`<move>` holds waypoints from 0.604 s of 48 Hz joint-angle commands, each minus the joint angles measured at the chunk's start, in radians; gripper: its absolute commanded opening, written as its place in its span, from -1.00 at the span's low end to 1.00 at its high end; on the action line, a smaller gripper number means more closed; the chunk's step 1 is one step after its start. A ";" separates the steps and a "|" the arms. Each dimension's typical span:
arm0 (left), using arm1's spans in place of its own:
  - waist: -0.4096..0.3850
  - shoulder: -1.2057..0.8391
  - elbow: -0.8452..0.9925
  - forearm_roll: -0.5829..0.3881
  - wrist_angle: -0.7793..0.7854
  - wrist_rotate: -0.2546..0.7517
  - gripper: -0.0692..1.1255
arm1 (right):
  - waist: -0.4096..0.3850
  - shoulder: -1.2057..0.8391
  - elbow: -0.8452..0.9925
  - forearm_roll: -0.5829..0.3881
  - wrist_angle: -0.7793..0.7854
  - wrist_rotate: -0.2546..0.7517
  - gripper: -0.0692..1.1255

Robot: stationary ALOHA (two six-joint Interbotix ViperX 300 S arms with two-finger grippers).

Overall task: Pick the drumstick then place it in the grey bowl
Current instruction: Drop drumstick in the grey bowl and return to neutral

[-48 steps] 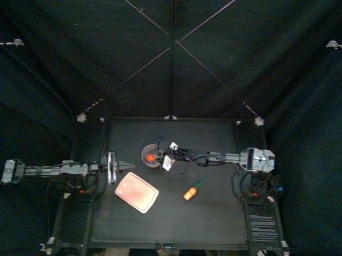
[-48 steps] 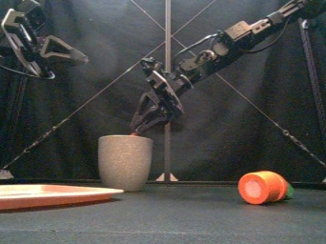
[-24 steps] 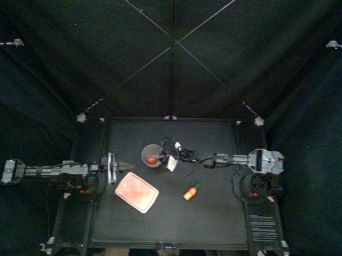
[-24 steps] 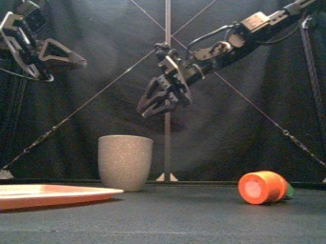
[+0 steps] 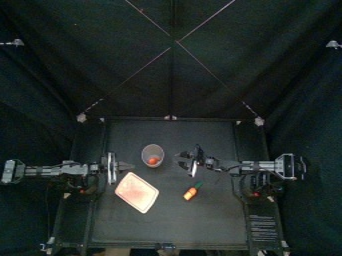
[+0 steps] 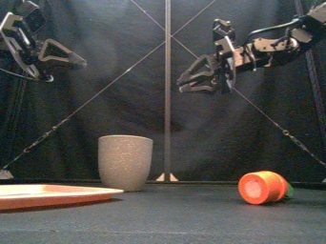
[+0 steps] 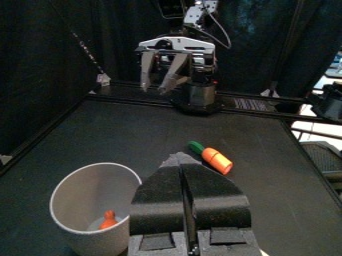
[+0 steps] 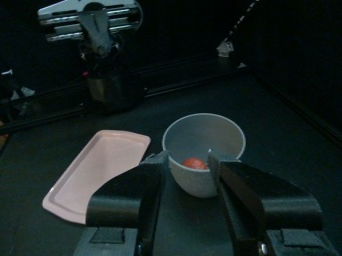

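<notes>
The black tabletop (image 5: 214, 222) is seen with a flat pink tray (image 5: 136, 189) laid near its left front. The grey bowl (image 6: 125, 164) is stood upright behind the tray. The right tool (image 6: 199, 81) is held high, up and to the right of the bowl, with its jaws apart and nothing in them. The left tool (image 7: 185, 172) is parked at the left side, jaws pressed together. A small orange toy (image 6: 262, 187) is left lying well apart from the bowl. The drumstick (image 8: 197, 162) is found inside the bowl, so the job looks done. The right tool should be pulled away gently, so the bowl is not bumped.
</notes>
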 commanded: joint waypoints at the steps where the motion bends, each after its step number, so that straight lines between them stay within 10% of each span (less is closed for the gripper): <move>1: 0.012 0.005 -0.006 0.002 -0.009 0.000 -0.86 | 0.003 -0.061 0.029 -0.023 -0.014 0.011 0.41; 29: 0.064 0.005 0.021 -0.009 -0.044 -0.003 -0.86 | 0.005 -0.190 0.149 -0.020 -0.015 0.011 0.41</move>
